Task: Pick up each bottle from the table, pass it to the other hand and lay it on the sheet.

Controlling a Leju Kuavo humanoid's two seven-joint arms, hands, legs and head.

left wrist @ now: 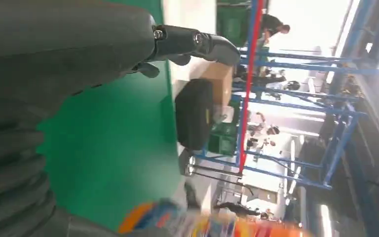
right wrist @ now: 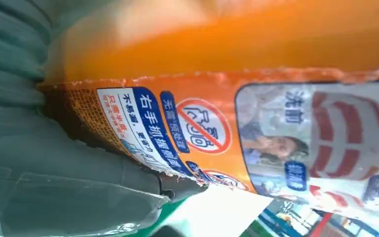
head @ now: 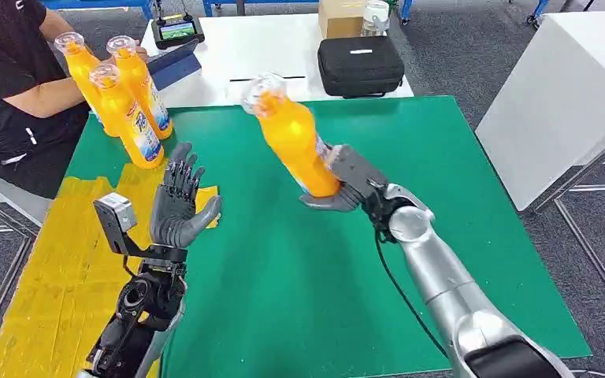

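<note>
My right hand [head: 345,185] grips an orange bottle [head: 293,136] by its lower end and holds it tilted above the green mat [head: 410,236], cap pointing up and to the left. In the right wrist view the bottle's label [right wrist: 237,133] lies against the hand. My left hand [head: 180,205] is raised with fingers spread and palm toward the bottle, holding nothing. A blurred orange bottle [left wrist: 212,224] shows beside that hand [left wrist: 54,54] in the left wrist view. Three more orange bottles [head: 118,87] stand at the mat's far left corner. The yellow sheet [head: 55,268] lies to the left.
A person in a black top [head: 12,87] sits at the far left behind the standing bottles. A black case [head: 360,65], a cardboard box [head: 340,16] and a handheld controller [head: 177,31] lie on the white table beyond the mat. A white cabinet [head: 567,94] stands to the right.
</note>
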